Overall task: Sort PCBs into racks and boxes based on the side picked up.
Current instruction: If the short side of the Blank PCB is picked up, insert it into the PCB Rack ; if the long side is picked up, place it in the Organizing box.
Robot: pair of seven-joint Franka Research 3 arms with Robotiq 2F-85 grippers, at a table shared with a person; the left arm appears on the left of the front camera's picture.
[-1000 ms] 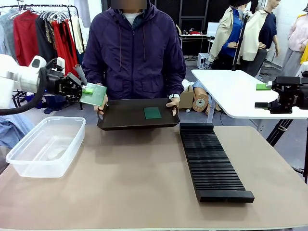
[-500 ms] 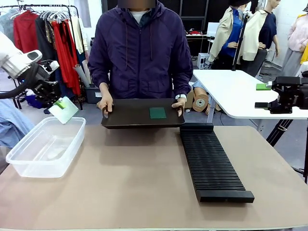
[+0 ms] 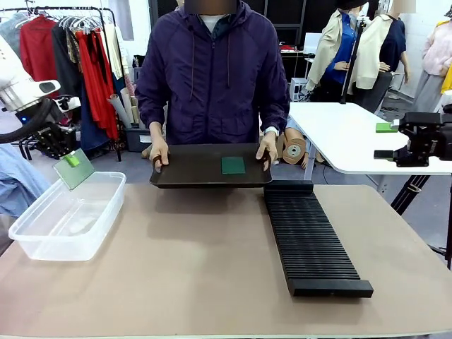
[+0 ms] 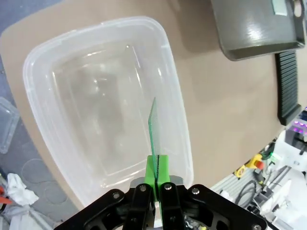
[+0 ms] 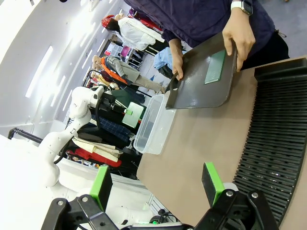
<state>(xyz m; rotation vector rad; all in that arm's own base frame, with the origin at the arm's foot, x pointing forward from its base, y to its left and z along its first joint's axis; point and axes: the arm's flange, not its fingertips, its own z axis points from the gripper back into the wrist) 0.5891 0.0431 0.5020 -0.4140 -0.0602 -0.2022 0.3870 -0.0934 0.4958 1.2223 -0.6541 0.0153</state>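
Shifted lower and further left vs. half a sec ago, PCB [image 3: 75, 169] now hangs tilted over the far end of the clear box [image 3: 49, 244], clamped edge-on btw. the left hand's [image 3: 69, 160] green pads [image 4: 162, 167]. 2nd PCB [image 3: 233, 165] lies flat on a black tray [image 3: 187, 173] a person holds at the counter's [image 3: 212, 282] far edge. Rack [image 3: 311, 240] sits right of centre. Right hand [image 5: 158, 184] hovers, fingers spread apart.

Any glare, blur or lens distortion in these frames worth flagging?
Left wrist view: glare patches on the clear tub and black tray; PCB in the left hand is sharp. Right wrist view: rack bows from wide-angle, upper-left corner blown out. Front view: even, sharp.
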